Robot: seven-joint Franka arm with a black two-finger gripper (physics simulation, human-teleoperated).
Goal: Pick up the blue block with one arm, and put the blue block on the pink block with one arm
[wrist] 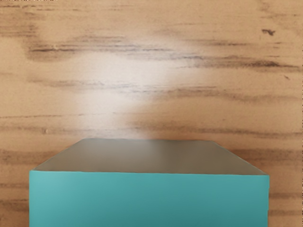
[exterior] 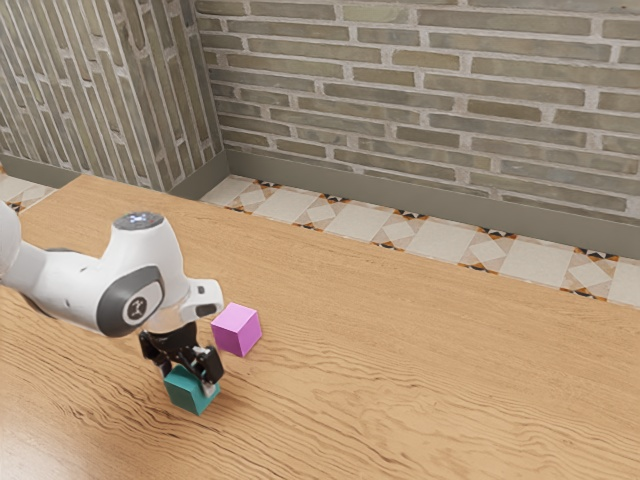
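Observation:
The blue block [exterior: 190, 392], a teal-blue cube, rests on the wooden table [exterior: 420, 380] near its front at the exterior view's left. My gripper [exterior: 183, 362] is down over it, with the black fingers [exterior: 207, 363] against its upper sides, shut on it. In the wrist view the same blue block [wrist: 149, 198] looms large just under the hand, its top face and one side showing. The pink block [exterior: 237, 329] stands on the table a short way behind the blue one, toward the exterior view's right, and apart from it.
The white arm [exterior: 90, 285] comes in from the exterior view's left. Tiled floor [exterior: 450, 240] and brick walls [exterior: 420, 90] lie beyond the table's far edge. Bare wood stretches to the exterior view's right of both blocks.

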